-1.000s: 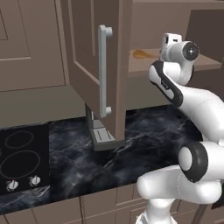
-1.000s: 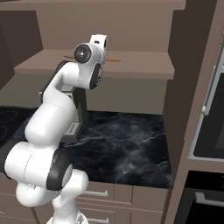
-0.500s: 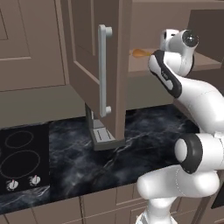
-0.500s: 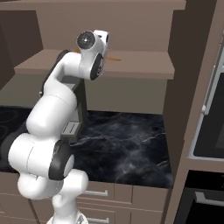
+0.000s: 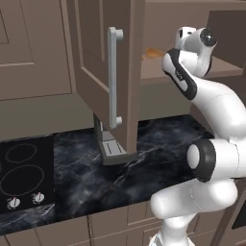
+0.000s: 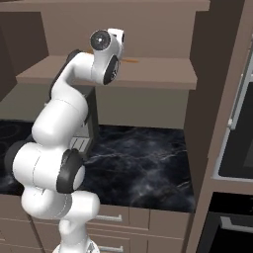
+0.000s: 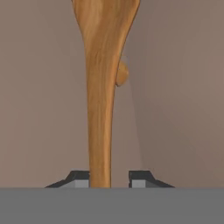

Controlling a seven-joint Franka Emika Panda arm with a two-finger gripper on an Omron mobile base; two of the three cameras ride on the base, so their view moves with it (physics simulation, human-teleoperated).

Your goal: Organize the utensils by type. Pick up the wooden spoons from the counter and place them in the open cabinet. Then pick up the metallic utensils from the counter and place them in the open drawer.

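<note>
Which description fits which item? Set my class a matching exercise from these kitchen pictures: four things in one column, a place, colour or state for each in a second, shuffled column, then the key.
Things
1. wooden spoon
2. cabinet door
3. counter
4. stove

Descriptions
A. black with pale marble veining
B. swung open, long silver bar handle
C. between the end effector fingertips, in front of the cabinet shelf
D. set in the counter, two knobs in front

Pairs: 1-C, 2-B, 3-A, 4-D
</note>
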